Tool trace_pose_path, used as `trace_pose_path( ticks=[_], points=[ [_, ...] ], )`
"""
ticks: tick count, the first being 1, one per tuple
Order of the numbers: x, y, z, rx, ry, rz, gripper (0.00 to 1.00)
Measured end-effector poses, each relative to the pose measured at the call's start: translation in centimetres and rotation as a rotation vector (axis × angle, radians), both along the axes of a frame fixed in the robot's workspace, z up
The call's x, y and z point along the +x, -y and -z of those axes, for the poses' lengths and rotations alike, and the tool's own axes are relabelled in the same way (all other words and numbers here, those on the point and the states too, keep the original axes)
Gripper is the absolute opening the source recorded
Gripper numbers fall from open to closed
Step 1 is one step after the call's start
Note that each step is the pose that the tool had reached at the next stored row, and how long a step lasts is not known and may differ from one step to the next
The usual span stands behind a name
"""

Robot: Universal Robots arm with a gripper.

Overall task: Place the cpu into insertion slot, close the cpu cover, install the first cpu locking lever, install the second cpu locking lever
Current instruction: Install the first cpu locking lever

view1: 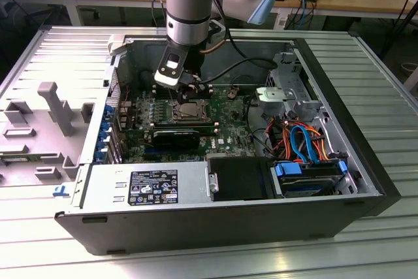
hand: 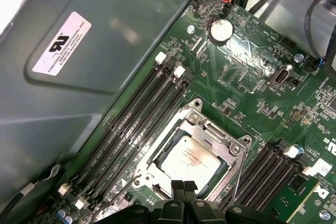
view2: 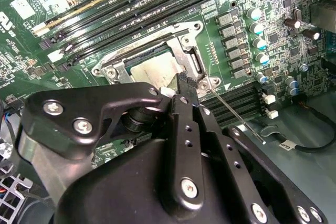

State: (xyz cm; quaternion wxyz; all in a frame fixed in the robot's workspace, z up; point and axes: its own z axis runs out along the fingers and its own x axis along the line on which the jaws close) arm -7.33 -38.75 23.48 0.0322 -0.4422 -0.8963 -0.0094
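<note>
Though the small square silvery-grey cpu (hand: 190, 157) sits in the silver-rimmed dark insertion slot (hand: 144, 177) with the thin silver windowed cpu cover (hand: 212, 130) down over it, one thin wire locking lever (view2: 236, 115) looks unlatched. The black gripper (hand: 184, 186), clenched on nothing visible, hovers at the socket's eleven o'clock in the exterior view.

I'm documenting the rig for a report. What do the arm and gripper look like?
The arm is silver-grey tubing with pale blue joint caps and a black ring. The gripper is black metal linkage studded with silver screws; a white block sits at the wrist.
</note>
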Motion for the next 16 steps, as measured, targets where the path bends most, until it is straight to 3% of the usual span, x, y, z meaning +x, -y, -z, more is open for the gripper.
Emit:
trace_pose_path(
  ticks=[16],
  points=[
    [0.0, 0.0, 0.0, 0.0, 0.0, -0.051, 0.11]
  ],
)
